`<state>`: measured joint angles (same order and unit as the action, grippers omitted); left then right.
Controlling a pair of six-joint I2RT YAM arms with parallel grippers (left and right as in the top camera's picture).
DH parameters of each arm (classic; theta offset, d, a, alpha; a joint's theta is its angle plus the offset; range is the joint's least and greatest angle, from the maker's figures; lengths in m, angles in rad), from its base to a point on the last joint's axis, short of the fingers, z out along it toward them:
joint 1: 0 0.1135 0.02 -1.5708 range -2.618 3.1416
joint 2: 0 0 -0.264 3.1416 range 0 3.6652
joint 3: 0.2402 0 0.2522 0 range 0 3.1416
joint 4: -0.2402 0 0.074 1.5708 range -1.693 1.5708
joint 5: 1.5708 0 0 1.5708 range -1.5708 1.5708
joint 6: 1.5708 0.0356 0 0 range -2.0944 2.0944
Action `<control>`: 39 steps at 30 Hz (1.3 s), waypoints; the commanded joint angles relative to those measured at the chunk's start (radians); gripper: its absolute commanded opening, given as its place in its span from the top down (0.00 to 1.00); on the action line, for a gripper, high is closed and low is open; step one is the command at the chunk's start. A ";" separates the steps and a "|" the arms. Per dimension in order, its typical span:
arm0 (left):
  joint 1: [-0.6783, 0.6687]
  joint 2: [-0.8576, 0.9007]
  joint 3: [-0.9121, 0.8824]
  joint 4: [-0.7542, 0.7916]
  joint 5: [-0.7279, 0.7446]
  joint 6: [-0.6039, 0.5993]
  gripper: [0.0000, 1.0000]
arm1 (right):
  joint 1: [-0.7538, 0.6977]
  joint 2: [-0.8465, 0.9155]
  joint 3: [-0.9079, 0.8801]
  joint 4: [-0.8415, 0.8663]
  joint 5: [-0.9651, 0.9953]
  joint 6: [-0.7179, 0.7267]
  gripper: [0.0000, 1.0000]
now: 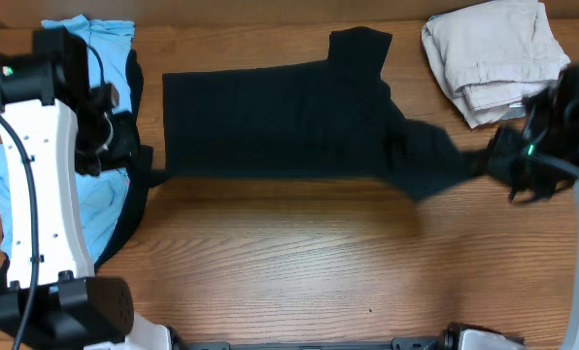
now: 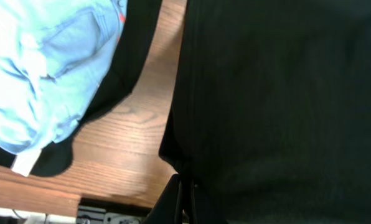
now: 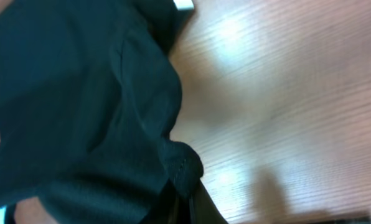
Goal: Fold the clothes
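Note:
The black garment (image 1: 280, 122) of the clothes is held up off the table along its near side, its far part lying on the table, one sleeve pointing toward the far edge. My left gripper (image 1: 146, 177) is shut on its near-left corner. In the left wrist view the fingertips (image 2: 187, 193) pinch a fold of the black cloth (image 2: 285, 93) well above the wood. My right gripper (image 1: 479, 163) is shut on the bunched right end. In the right wrist view a rolled hem of the dark fabric (image 3: 67, 93) sits between the closed fingers (image 3: 188, 199).
Light blue clothes (image 1: 100, 204) lie heaped at the left under my left arm, with another black piece (image 2: 129, 68) beneath them. A folded beige pile (image 1: 493, 58) rests at the far right corner. Bare wood table (image 1: 319, 262) runs along the near side.

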<state>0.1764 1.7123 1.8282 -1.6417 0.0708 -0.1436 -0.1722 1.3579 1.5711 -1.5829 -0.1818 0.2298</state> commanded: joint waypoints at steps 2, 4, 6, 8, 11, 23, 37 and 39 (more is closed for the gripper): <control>-0.001 -0.038 -0.219 0.079 -0.029 -0.058 0.96 | -0.003 -0.105 -0.185 0.008 0.033 0.093 0.96; -0.001 -0.045 -0.329 0.155 -0.028 -0.082 0.96 | -0.003 -0.118 -0.262 0.007 0.026 0.093 0.96; -0.001 -0.045 -0.434 0.223 -0.026 -0.109 0.96 | -0.003 -0.118 -0.327 0.011 0.026 0.115 0.96; -0.001 -0.045 -0.522 0.278 -0.026 -0.130 0.96 | -0.003 -0.118 -0.389 0.031 0.025 0.133 0.96; -0.001 -0.045 -0.636 0.356 -0.024 -0.137 0.96 | -0.003 -0.118 -0.457 0.062 0.025 0.159 0.96; -0.001 -0.045 -0.747 0.435 -0.004 -0.152 0.51 | -0.003 -0.118 -0.494 0.045 0.003 0.212 0.64; -0.001 -0.045 -0.690 0.751 0.081 -0.018 0.00 | 0.078 -0.042 -0.476 0.545 -0.020 0.016 0.39; -0.001 -0.045 -0.690 0.824 0.135 0.013 0.00 | 0.114 0.010 -0.476 0.632 -0.019 -0.011 0.37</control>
<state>0.1768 1.6863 1.1034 -0.8860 0.1036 -0.2237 -0.1108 1.2972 1.0809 -1.0241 -0.1860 0.2935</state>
